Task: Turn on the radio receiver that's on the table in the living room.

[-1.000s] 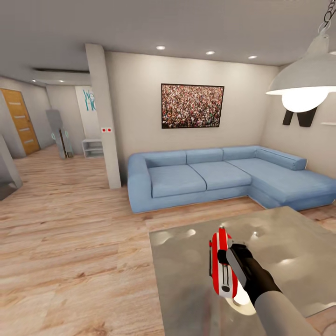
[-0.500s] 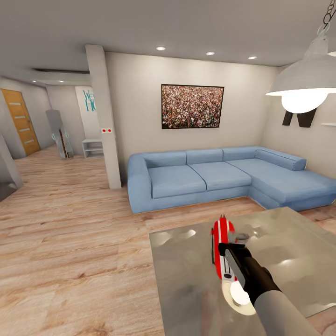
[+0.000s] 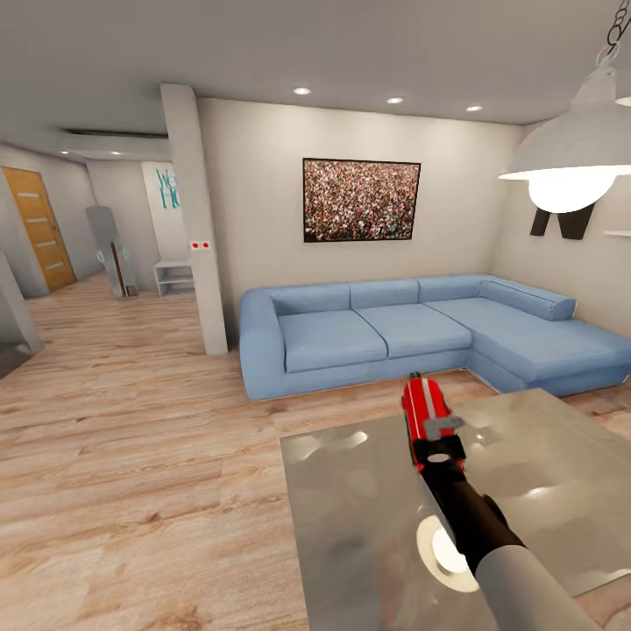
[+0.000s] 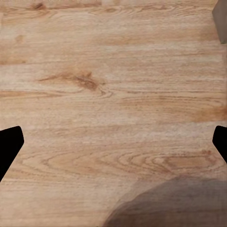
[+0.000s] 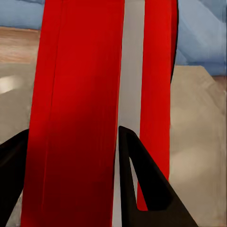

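Red radio receiver [image 3: 424, 414] stands upright, long axis vertical, above the grey bench [image 3: 350, 526], clamped in the right pincer [image 3: 443, 453]; left pincer [image 4: 113, 142] apart over the floor [image 4: 113, 85].

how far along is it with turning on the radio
Done: the robot is at the table in the living room, and the right gripper is shut on the radio receiver, held on edge above the glossy top. In hand: its fingers clamp the red body. Left: switching it on; no dial or light shows, so I cannot tell whether it is on.
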